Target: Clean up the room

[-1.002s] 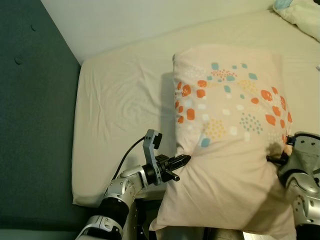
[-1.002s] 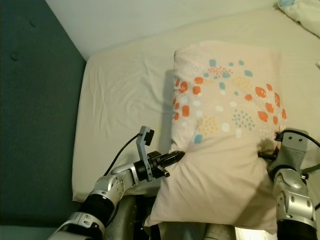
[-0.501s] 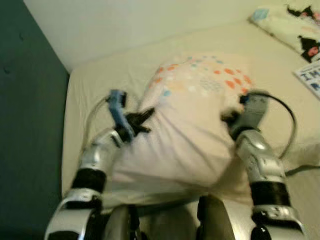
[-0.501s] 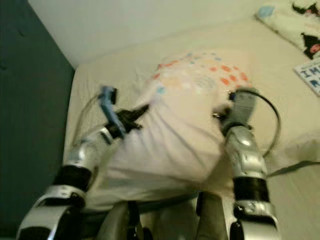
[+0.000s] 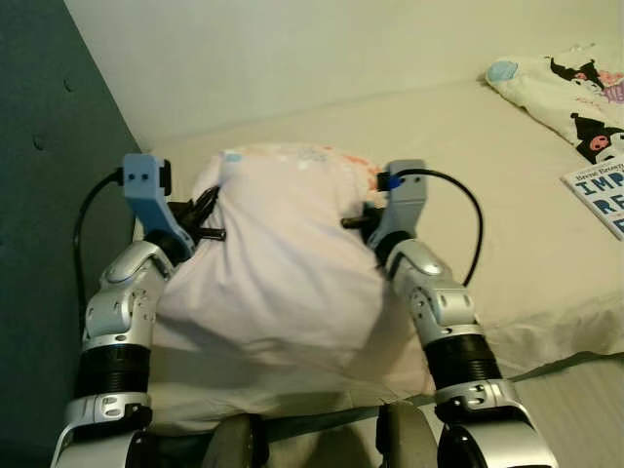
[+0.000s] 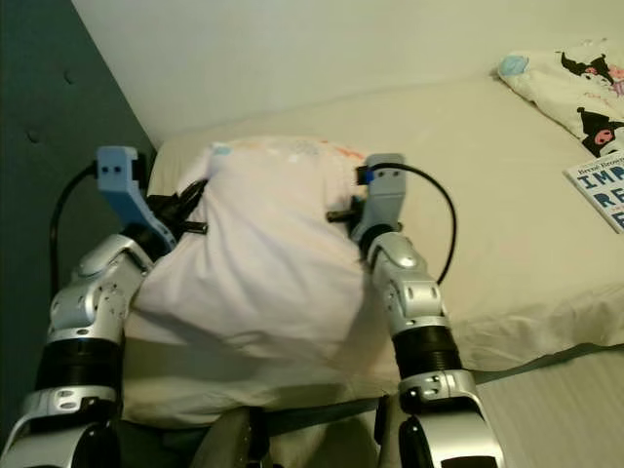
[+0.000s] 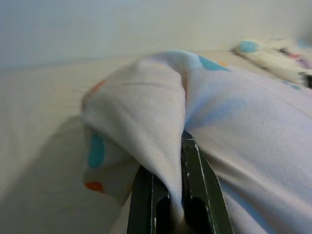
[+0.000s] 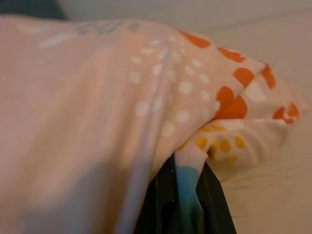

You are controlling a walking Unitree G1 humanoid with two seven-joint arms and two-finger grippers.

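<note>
Two silver robot arms hold up a large pale pink pillow (image 5: pixel 278 263) patterned with orange, teal and yellow spots, lifted above the cream-sheeted bed (image 5: pixel 458 156) near its head end. On the robot's left, the left hand (image 5: pixel 207 210) grips the pillow's side; its wrist view shows the two black fingers (image 7: pixel 195 185) pinched close together on a fold of the fabric. On the robot's right, the right hand (image 5: pixel 363 216) grips the opposite side, and its wrist view shows its black fingers (image 8: pixel 165 195) likewise closed tightly on a fold bearing a teal patch. The pillow hangs between the two hands, its lower bulk sagging down toward the robot's body and the near edge of the bed. A dark teal padded headboard (image 5: pixel 44 146) stands at the left, with a plain pale wall (image 5: pixel 322 44) behind the bed. Farther along the bed, well apart from the pillow, lies a white quilt printed with black cartoon figures (image 5: pixel 575 93), and near it a white book with blue lettering (image 5: pixel 600 195).
</note>
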